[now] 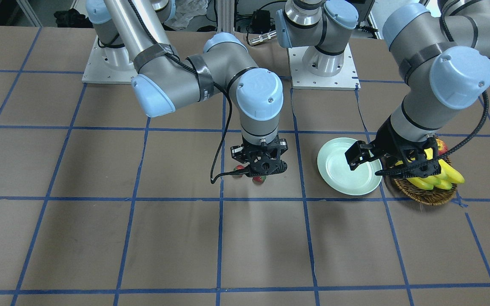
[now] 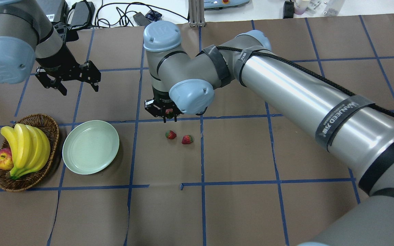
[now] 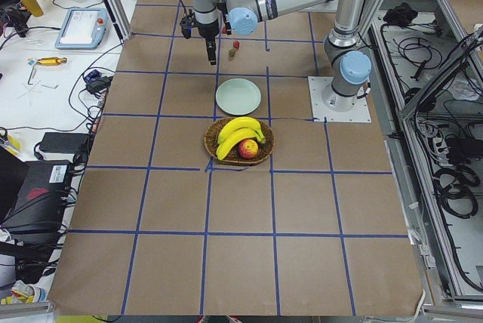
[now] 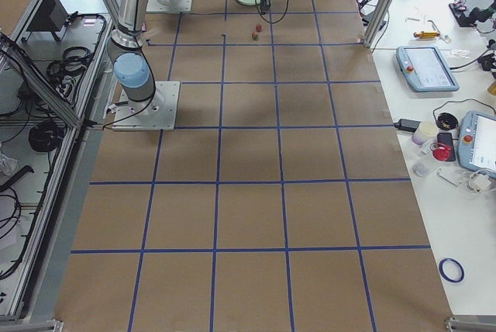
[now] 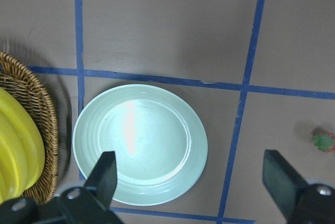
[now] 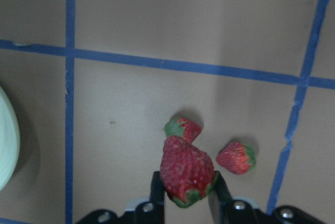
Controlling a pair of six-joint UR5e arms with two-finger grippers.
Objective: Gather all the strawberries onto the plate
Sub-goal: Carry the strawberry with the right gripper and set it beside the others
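Note:
My right gripper (image 6: 187, 195) is shut on one red strawberry (image 6: 186, 170) and holds it off the table. Two more strawberries (image 6: 183, 128) (image 6: 236, 157) lie on the brown paper just under it; from overhead they show as one strawberry (image 2: 171, 135) and its neighbour (image 2: 187, 139), near the right gripper (image 2: 164, 114). The pale green plate (image 2: 91, 147) sits to their left with nothing on it. My left gripper (image 2: 80, 89) hangs open above the plate (image 5: 138, 143), its jaws wide apart and holding nothing.
A wicker basket (image 2: 50, 128) with bananas (image 2: 26, 147) and an apple (image 2: 2, 160) stands right beside the plate, on its left in the overhead view. Blue tape lines grid the brown table cover. The right arm's long forearm spans the table's right half.

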